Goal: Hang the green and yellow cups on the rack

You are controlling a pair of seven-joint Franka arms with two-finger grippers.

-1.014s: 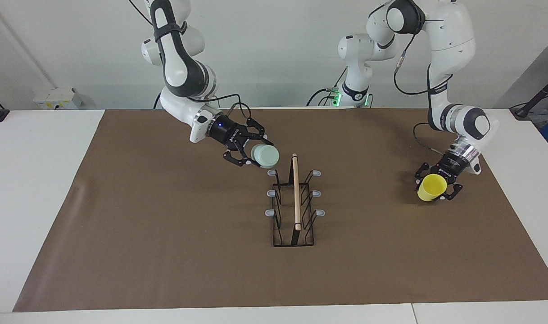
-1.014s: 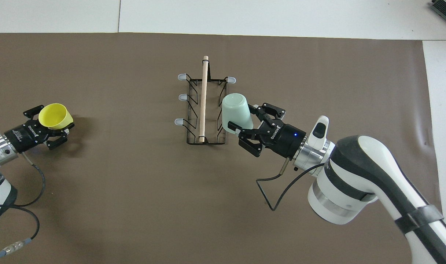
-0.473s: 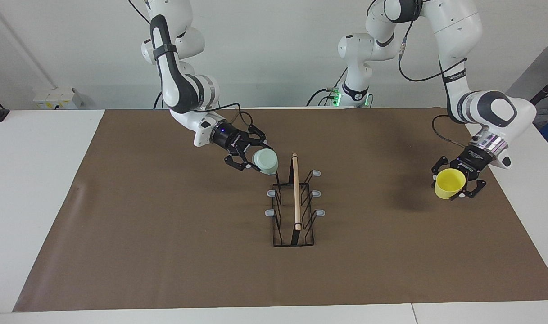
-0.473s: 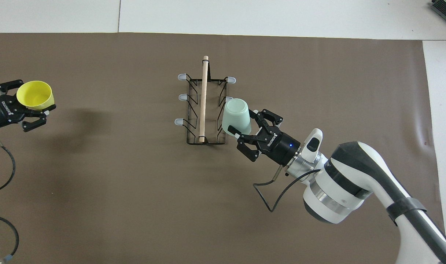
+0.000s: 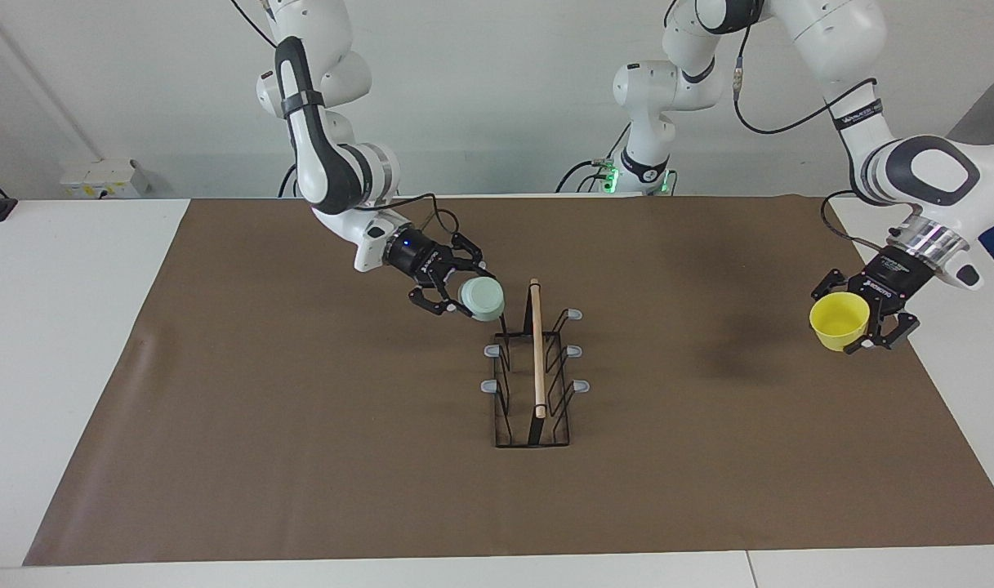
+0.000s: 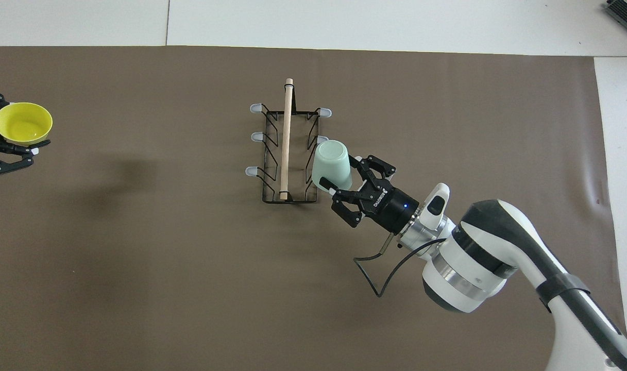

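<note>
Both jaws were clamped: right gripper (image 5: 462, 299) on the green cup (image 5: 481, 298), left gripper (image 5: 864, 317) on the yellow cup (image 5: 840, 321). At frame centre, a misaligned green cup could have missed its prong and tipped the rack (image 5: 533, 367).

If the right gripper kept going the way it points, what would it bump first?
Probably the black wire rack: the right gripper, shut on the pale green plastic cup, aims at its robot-end prong. Depth is unclear.

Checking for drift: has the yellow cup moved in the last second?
Yes. The left hand has carried the yellow cup away from the rack, out to the brown mat's edge.
</note>
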